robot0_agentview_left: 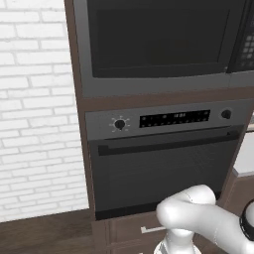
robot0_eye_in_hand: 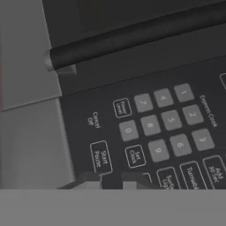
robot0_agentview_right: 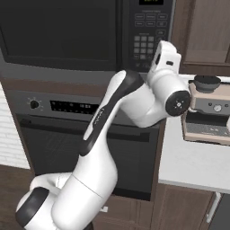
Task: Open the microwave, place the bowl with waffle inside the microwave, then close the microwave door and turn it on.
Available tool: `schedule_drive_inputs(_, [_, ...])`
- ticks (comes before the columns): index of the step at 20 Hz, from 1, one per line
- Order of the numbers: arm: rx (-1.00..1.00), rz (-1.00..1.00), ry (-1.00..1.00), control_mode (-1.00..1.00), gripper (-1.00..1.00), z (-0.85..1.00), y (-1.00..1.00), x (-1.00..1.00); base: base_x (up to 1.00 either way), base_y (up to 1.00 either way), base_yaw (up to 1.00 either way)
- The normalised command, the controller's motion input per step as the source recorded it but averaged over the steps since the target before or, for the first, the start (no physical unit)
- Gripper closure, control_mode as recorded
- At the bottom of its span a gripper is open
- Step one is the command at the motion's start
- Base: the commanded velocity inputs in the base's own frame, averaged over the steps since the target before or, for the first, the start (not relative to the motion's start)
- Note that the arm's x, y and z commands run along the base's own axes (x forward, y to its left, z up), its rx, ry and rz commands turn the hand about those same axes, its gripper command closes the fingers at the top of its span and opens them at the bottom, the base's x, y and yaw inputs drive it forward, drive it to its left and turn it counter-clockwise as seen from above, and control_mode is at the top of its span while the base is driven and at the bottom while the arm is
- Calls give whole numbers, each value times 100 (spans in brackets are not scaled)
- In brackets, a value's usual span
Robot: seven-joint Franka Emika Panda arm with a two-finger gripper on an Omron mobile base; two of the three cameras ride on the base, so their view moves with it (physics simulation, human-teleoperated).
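Hovering at the keypad [robot0_eye_in_hand: 163,132], the fingers [robot0_eye_in_hand: 112,180] stood close together with a narrow gap and nothing held, tips just below the Start/Pause button [robot0_eye_in_hand: 100,157]. Beyond them ran the microwave's dark bar handle [robot0_eye_in_hand: 137,35]. The microwave door [robot0_agentview_left: 158,37] was shut, above the oven [robot0_agentview_left: 163,163]. A coffee machine [robot0_agentview_right: 209,110] sat on the tabletop [robot0_agentview_right: 193,166] to the right.

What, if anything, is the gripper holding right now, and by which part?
Nothing is held. The gripper has its fingertips close together with nothing between them, right in front of the microwave keypad, near the Start/Pause button.
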Motion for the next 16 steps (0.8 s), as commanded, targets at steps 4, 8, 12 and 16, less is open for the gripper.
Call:
schedule_drive_inputs(4, [0, -3, -17, -100, 100, 0, 0, 27, 0, 0, 0])
schedule_drive_inputs(8, [0, -3, -14, -100, 100, 0, 0, 17, 0, 0, 0])
schedule_drive_inputs(12, [0, -1, -12, -100, 100, 0, 0, 5, 0, 0, 0])
schedule_drive_inputs(16, [0, 0, -5, -100, 100, 0, 0, 14, 0, 0, 0])
